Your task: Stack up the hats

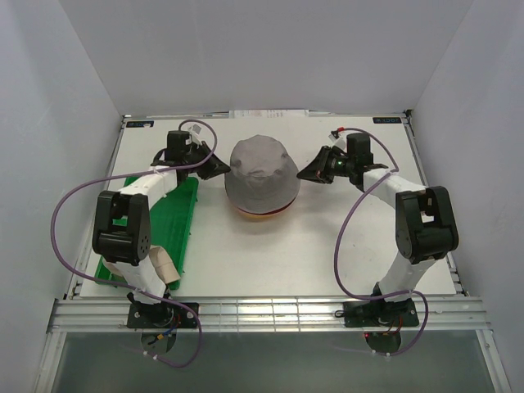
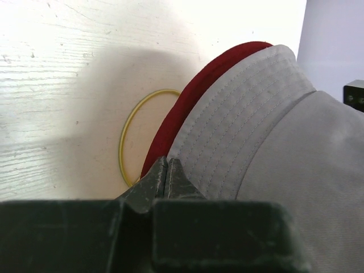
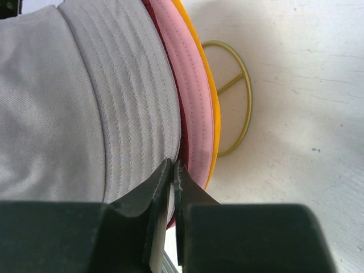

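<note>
A: Middle of the table, grey hat tops the pile. Left gripper and right gripper are each clamped on its brim.
B: Yeah, I'd tug both sides down evenly so the pink hat underneath doesn't skew.

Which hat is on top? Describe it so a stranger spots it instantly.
At the middle of the white table sits a pile of hats. The grey bucket hat crowns it, over a dark red hat, a pink hat and a yellow-orange hat. It alone is grey, its brim ringed with stitching.
</note>
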You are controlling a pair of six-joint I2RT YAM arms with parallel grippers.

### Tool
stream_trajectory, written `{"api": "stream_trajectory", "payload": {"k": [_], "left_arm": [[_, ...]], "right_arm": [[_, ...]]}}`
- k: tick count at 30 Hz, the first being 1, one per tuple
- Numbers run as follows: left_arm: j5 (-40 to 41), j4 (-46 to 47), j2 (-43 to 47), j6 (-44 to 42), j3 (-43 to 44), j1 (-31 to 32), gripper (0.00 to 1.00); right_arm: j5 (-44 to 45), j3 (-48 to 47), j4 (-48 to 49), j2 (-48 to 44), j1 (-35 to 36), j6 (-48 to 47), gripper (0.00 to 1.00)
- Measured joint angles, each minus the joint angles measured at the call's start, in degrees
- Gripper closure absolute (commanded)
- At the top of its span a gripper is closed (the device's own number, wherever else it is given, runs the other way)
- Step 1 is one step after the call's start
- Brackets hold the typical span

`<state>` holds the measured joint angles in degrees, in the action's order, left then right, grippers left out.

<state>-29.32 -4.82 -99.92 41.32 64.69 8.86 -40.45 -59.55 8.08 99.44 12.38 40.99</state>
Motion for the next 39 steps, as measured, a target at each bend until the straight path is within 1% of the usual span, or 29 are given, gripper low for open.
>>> {"api": "stream_trajectory", "payload": {"k": [1, 2, 3, 4, 5, 6, 7, 9, 12, 16, 19, 22, 26, 30, 34, 35, 37, 39], "left_arm": [[0.37, -0.96, 0.0, -0.39, 0.66, 0.0, 0.87], [0.74, -1.99, 0.02, -0.76, 1.27, 0.0, 0.76], [1.22, -2.99, 0.02, -1.27, 1.9, 0.0, 0.71], [1.9, -4.13, 0.02, -1.6, 2.6, 0.0, 0.66], [2.51, -5.16, 0.02, -1.99, 3.19, 0.0, 0.57], [3.23, -6.14, 0.07, -2.51, 3.74, 0.0, 0.53], [3.89, -7.21, 0.09, -2.86, 4.31, 0.0, 0.49], [5.14, -9.05, 0.33, -3.48, 5.14, -0.02, 0.43], [6.86, -11.8, 1.22, -4.48, 6.34, -0.02, 0.37], [9.53, -15.45, 3.54, -5.75, 8.61, 0.0, 0.36], [13.31, -19.71, 6.34, -6.43, 11.74, 0.0, 0.36], [19.3, -24.17, 10.58, -6.54, 14.38, 0.0, 0.35], [30.32, -32.41, 18.99, -4.7, 15.08, 0.0, 0.35], [42.66, -43.58, 27.87, 0.0, 14.62, 0.0, 0.33], [52.52, -56.0, 35.06, 8.0, 12.46, -0.02, 0.32], [54.14, -59.21, 36.3, 10.23, 11.74, -0.04, 0.32], [56.48, -64.19, 38.12, 13.7, 10.23, -0.04, 0.27], [57.55, -67.17, 39.69, 15.82, 8.55, -0.04, 0.21]], "right_arm": [[0.22, -0.72, -0.96, 0.0, 0.0, -0.33, 0.75], [0.55, -1.44, -1.95, 0.0, -0.02, -0.55, 0.69], [0.9, -2.16, -2.64, 0.0, -0.04, -0.96, 0.6], [1.16, -2.95, -3.52, 0.0, -0.07, -1.22, 0.57], [1.38, -3.63, -4.2, 0.0, -0.11, -1.51, 0.54], [1.51, -4.17, -4.74, 0.0, -0.13, -1.79, 0.51], [1.64, -4.83, -5.33, -0.02, -0.17, -2.01, 0.48], [1.95, -6.08, -6.67, -0.02, -0.22, -2.49, 0.45], [2.64, -7.45, -8.79, -0.2, -0.28, -3.1, 0.4], [3.78, -7.91, -11.54, -1.2, -0.31, -3.98, 0.37], [4.87, -8.24, -13.84, -2.19, -0.33, -4.72, 0.33], [6.8, -9.4, -16.61, -2.78, -0.37, -6.08, 0.29], [8.96, -10.05, -19.34, -3.98, -0.39, -7.43, 0.27], [9.31, -10.1, -21.55, -5.31, -0.37, -8.57, 0.26], [9.33, -10.1, -22.25, -6.4, -0.37, -9.05, 0.25], [9.25, -10.1, -22.25, -6.67, -0.37, -9.09, 0.25], [9.2, -10.08, -22.27, -7.17, -0.37, -9.11, 0.25], [9.16, -9.88, -22.16, -7.63, -0.37, -9.14, 0.25]]}}
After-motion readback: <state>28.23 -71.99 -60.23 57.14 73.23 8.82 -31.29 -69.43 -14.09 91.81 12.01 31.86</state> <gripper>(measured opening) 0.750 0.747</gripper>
